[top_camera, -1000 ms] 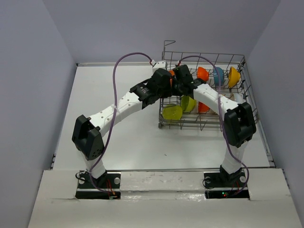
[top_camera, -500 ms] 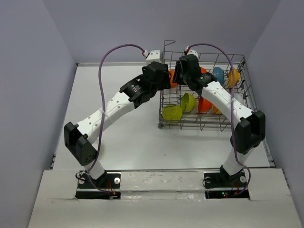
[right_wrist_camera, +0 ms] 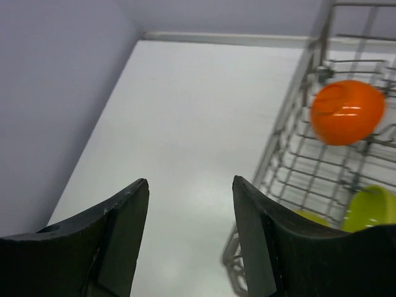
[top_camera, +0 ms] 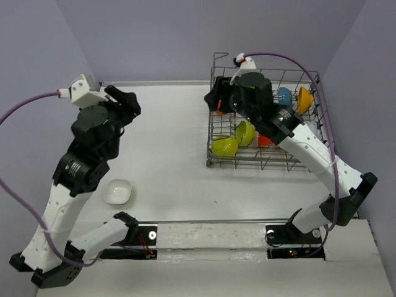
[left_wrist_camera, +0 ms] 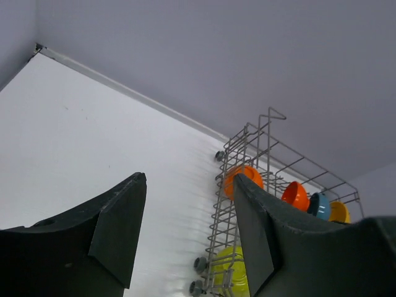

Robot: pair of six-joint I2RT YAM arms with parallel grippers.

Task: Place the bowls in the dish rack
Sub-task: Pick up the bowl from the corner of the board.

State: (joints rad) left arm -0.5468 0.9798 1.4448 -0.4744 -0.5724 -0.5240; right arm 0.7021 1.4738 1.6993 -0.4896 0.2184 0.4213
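Bowls fill much of the dish rack (top_camera: 260, 164), a grey wire basket standing on the right side of the white tabletop (top_camera: 167, 167), close to the back wall (top_camera: 185, 37). Along its far row, from the left corner rightward, stand an orange bowl (right_wrist_camera: 345, 111), a red-orange bowl (left_wrist_camera: 296, 195), a blue bowl (top_camera: 284, 98) and an orange-yellow bowl (top_camera: 304, 99), all tipped on edge among the wires. Toward the front a lime green bowl (top_camera: 224, 146) lies at the left, a second lime green bowl (top_camera: 245, 132) sits just behind it to the right, and a second red-orange bowl (top_camera: 265, 140) is just beside that one, partly hidden by the right arm. One white bowl (top_camera: 117, 192) sits out on the tabletop at the near left, well apart from the rack and open side up. The left pincer (top_camera: 129, 103) hangs high over the far left of the tabletop, well away from the rack, its fingers spread and nothing between them; through the gap its own camera shows bare tabletop, the rack's left wall and part of a lime green bowl. The right pincer (right_wrist_camera: 190, 235) hovers above the rack's far left corner, likewise released and holding nothing, and the orange bowl sits off to the right of its fingers, not touching them.
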